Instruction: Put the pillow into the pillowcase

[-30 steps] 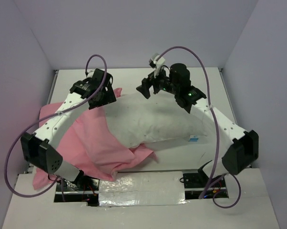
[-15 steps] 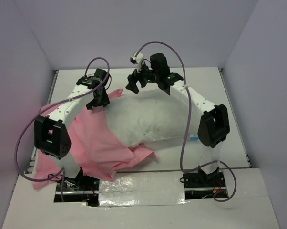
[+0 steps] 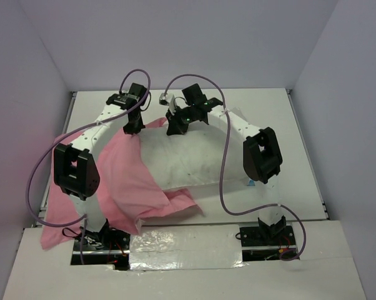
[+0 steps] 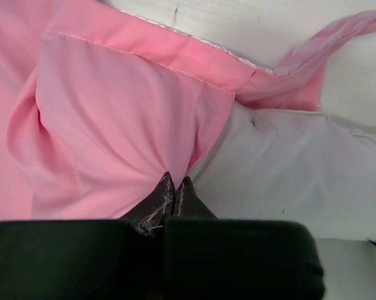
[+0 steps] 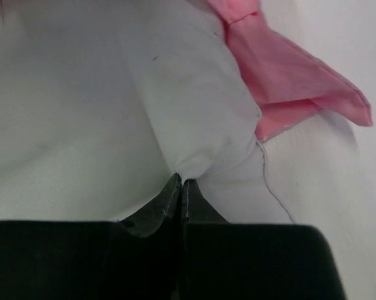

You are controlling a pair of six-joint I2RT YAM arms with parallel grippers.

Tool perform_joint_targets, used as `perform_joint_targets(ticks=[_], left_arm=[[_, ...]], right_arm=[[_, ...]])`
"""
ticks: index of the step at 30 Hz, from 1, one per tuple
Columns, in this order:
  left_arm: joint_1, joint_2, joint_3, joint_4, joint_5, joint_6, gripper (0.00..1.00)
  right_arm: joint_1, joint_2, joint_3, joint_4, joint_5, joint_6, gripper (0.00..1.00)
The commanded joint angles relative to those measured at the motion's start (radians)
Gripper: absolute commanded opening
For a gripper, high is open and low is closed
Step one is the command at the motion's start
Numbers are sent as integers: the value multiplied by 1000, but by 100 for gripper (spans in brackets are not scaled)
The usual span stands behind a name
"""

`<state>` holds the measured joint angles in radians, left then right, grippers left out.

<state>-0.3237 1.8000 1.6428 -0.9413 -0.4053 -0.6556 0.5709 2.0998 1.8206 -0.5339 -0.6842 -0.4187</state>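
- Two soft things cover most of the table. The pillow lies mid-frame in the overhead view, its long axis running left to right and its left end overlapped by pink cloth
- The pillowcase spreads rumpled over the left and lower left of that frame. A hemmed edge crosses the pillow's upper left corner, though it is hard to tell whether that hem is the open mouth
- The left gripper, jaws clenched, pinches a fold of pillowcase where pink meets white
- The right gripper, jaws pressed together, grasps a pucker of pillow fabric at the pillow's upper edge, just right of the left gripper
- My reading: the pillow lies rightward of the case and the left arm is nearer the case, so the cloth should travel rightward along the pillow's long axis
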Motion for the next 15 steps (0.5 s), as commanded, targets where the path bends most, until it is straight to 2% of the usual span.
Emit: perform_joint_targets(ticks=[1, 3, 7, 10, 13, 15], left_arm=[[-20, 1, 112, 50, 11, 43, 0], [-32, 15, 192, 44, 10, 63, 0], [-93, 58, 346, 36, 19, 85, 0], [-152, 76, 457, 48, 54, 106, 0], [-202, 85, 531, 38, 10, 110, 0], [-210, 76, 529, 50, 13, 106, 0]], right_arm=[[9, -53, 29, -120, -60, -88, 0], [-14, -92, 46, -94, -26, -66, 0], [-75, -234, 5, 102, -64, 1, 0], [-85, -380, -140, 305, -90, 14, 0], [-85, -518, -346, 483, -153, 53, 0], [-82, -593, -397, 511, -155, 72, 0]])
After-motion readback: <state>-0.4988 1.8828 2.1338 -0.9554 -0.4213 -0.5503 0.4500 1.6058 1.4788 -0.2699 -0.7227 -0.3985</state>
